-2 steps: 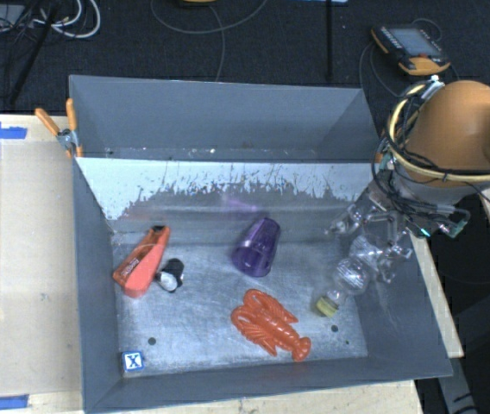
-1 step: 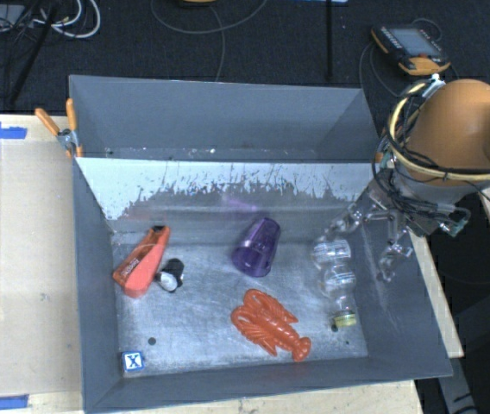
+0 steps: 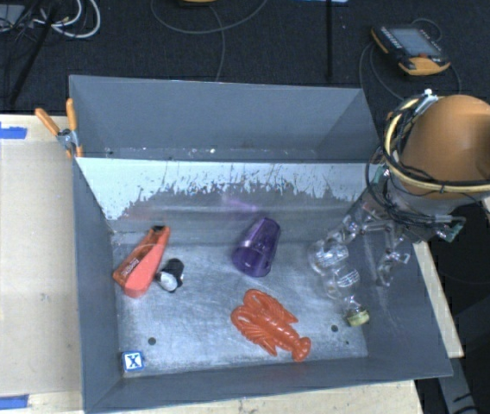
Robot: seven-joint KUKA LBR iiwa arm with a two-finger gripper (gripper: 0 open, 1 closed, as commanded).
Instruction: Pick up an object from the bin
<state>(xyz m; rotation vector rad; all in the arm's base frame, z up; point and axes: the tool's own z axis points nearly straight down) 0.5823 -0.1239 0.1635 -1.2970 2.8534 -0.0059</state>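
My gripper [image 3: 371, 250] hangs at the bin's right side, its two metal fingers spread apart and open, nothing between them. Just left of and below it lies a clear plastic bottle [image 3: 335, 272], its yellow-green cap [image 3: 356, 317] pointing to the front. The left finger [image 3: 349, 229] is close to the bottle's upper end; whether it touches I cannot tell. A purple cup [image 3: 256, 247] lies on its side in the middle of the bin, well left of the gripper.
A red toy lobster [image 3: 269, 323] lies at the front centre. An orange tape dispenser [image 3: 141, 260] with a black and white roll [image 3: 170, 276] beside it rests at the left. The bin's right wall slopes up close under the arm.
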